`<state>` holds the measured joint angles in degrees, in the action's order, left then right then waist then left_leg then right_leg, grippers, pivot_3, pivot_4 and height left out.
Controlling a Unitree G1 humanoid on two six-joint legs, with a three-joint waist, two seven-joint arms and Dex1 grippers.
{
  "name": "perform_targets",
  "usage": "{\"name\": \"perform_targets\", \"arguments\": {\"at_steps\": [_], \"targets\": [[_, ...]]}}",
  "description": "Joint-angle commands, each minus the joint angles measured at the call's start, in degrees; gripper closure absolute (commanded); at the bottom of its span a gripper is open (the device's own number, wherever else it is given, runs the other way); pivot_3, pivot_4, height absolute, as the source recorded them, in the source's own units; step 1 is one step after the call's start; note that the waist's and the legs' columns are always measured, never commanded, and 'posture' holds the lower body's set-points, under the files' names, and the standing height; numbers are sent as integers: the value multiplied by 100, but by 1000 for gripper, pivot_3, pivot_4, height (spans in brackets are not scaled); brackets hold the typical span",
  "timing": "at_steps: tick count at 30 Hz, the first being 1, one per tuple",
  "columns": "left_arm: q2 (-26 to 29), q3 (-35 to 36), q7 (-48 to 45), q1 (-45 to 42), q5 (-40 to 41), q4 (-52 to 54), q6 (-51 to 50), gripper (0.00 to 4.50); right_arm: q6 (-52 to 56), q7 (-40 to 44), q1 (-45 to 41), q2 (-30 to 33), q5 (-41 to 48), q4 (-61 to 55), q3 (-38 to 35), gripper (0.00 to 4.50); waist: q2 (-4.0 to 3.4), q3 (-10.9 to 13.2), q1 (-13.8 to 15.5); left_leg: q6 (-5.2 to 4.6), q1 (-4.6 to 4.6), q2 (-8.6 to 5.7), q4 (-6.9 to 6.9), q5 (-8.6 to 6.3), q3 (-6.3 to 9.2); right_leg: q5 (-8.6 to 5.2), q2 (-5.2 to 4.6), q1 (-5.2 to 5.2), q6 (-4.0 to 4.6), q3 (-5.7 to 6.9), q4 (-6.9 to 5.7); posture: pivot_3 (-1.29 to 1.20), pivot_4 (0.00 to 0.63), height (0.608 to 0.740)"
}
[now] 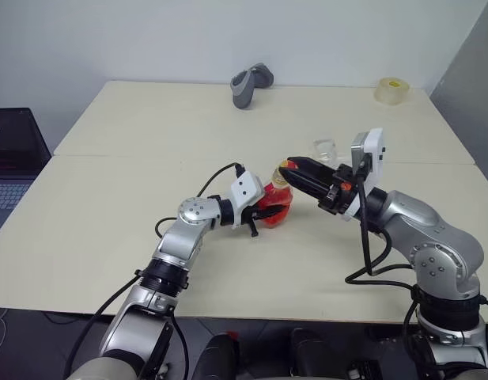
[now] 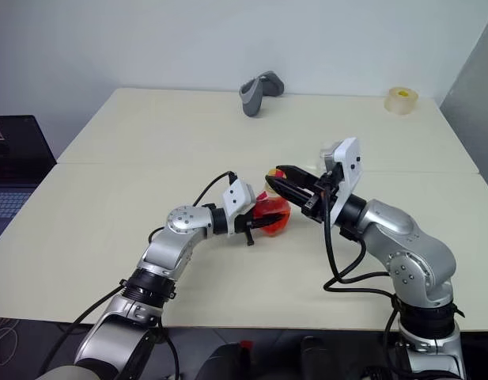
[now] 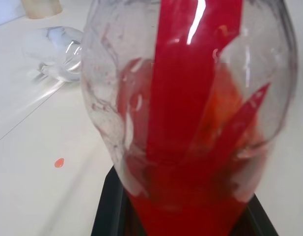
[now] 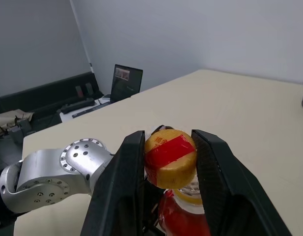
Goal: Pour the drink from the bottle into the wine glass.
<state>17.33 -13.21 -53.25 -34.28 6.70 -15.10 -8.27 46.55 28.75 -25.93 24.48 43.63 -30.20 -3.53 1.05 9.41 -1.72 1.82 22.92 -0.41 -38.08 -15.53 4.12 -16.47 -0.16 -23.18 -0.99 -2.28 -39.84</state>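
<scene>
1. bottle (image 1: 275, 202) stands upright near the middle of the cream table (image 1: 109, 206), between the two arms.
2. left gripper (image 1: 263, 215) comes in from the robot's left and is pinched tight on the bottle's round lower body; left wrist view has black fingers (image 3: 109, 211) on both sides of the bottle base.
3. red drink (image 3: 190, 147) fills the lower part of the bottle; a red label strip runs up the clear wall above it.
4. right gripper (image 4: 167, 162) reaches in from the robot's right, roughly level, its two black fingers pressed on either side of the yellow-and-red cap (image 4: 170, 157). cap is off the neck, held just above it.
5. wine glass (image 1: 326, 149) is on the table just behind the right gripper, farther from the robot than the bottle. in the left wrist view the glass (image 3: 55, 54) looks to be lying on its side, clear, no red in it; can't tell for sure.
6. one small red drop (image 3: 58, 162) on the table near the bottle.
7. grey object (image 1: 251, 84) at the far edge of the table, roll of tape (image 1: 391, 89) at the far right corner, both well apart from the bottle.
8. laptop (image 1: 10, 154) off the table's left side.
</scene>
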Motion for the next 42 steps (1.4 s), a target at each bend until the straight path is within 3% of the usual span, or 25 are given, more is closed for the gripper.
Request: {"name": "perform_targets", "arguments": {"at_steps": [1, 8, 15, 23, 33, 39, 42], "targets": [[-1, 98, 9, -56, 92, 221, 64, 3748, -133, 212, 139, 360, -52, -187, -153, 3334, 0, 0, 1, 0, 0, 0, 0, 0, -1, 0, 0, 0, 0, 0, 1, 0, 150, 740], [87, 92, -138, 43, 185, 372, -33, 3748, -632, 462, 1190, 1270, -819, -88, -257, 3334, 1, 0, 7, 0, 2, -2, 1, 0, -3, 0, 0, 2, 0, -2, 8, 0, 150, 740], [51, 59, -264, 23, 201, 416, -90, 3750, -2024, 102, 2094, 1037, -2250, 1236, -50, 3334, 1, 0, 7, 0, -2, 0, 1, 0, -4, 0, 3, 3, -1, -2, 2, 0, 150, 740], [60, 3, -586, 64, 364, 682, -284, 3751, -2721, 186, 2303, 771, -2626, 2204, -220, 3334, 0, 0, 4, 1, -5, 1, 1, 0, -10, 0, 4, 2, 0, -8, -1, 0, 150, 740], [96, 43, -652, 159, 398, 895, -441, 3751, -2170, 947, 2646, 1122, -2227, 2040, -386, 0, 0, 0, 9, 1, -7, 0, 0, 0, -8, 0, 4, 7, -1, -7, 0, 0, 150, 740], [152, 509, -59, 180, 337, 700, -313, 3751, -1566, 1370, 2483, 1815, -1710, 1159, -825, 0, -3, 2, 24, 0, -6, -6, -4, 0, -12, -1, 3, 10, -2, -10, 2, 0, 150, 740], [184, 855, 483, 182, 250, 448, -124, 3751, -1114, 1358, 2077, 1930, -1391, 633, -705, 0, -3, 2, -30, 0, -12, 8, 0, 0, -7, -1, 8, 9, -1, -9, -1, 0, 150, 740]]}}
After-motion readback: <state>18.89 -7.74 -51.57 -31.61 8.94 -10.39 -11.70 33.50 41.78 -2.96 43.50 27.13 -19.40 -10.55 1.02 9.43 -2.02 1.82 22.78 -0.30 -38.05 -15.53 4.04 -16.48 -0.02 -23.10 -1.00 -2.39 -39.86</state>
